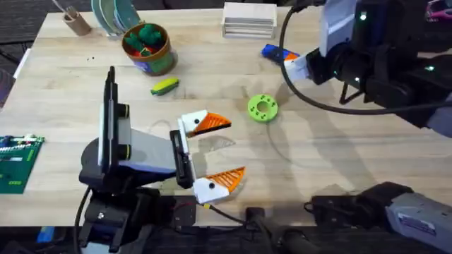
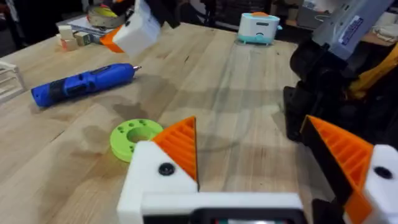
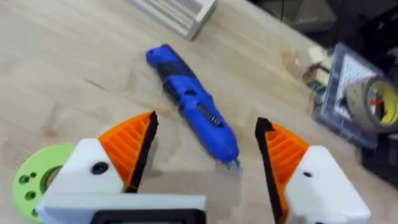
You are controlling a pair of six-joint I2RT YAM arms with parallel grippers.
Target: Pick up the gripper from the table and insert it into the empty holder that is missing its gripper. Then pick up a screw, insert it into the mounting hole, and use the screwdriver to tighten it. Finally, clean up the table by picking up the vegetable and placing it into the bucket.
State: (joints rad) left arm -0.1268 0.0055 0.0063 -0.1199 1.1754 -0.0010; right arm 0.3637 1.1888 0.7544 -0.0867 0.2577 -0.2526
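The blue screwdriver [image 3: 193,106] lies on the table near the back right, its metal tip pointing toward my right gripper [image 3: 205,155]. That gripper hovers open just above it, orange pads on either side of the tip end. From overhead the screwdriver [image 1: 272,51] pokes out beside the right gripper [image 1: 295,65]. My left gripper [image 1: 212,152] is open and empty at the front centre of the table. The yellow-and-green vegetable [image 1: 164,86] lies just in front of the bucket [image 1: 147,48], which holds green and red toys. The loose gripper piece, the empty holder and the screw are out of view.
A bright green disc [image 1: 263,107] lies mid-table between the two grippers. A white slatted box [image 1: 248,20] stands at the back, a brown cup [image 1: 74,21] at the back left, and a green circuit board [image 1: 18,162] at the left edge.
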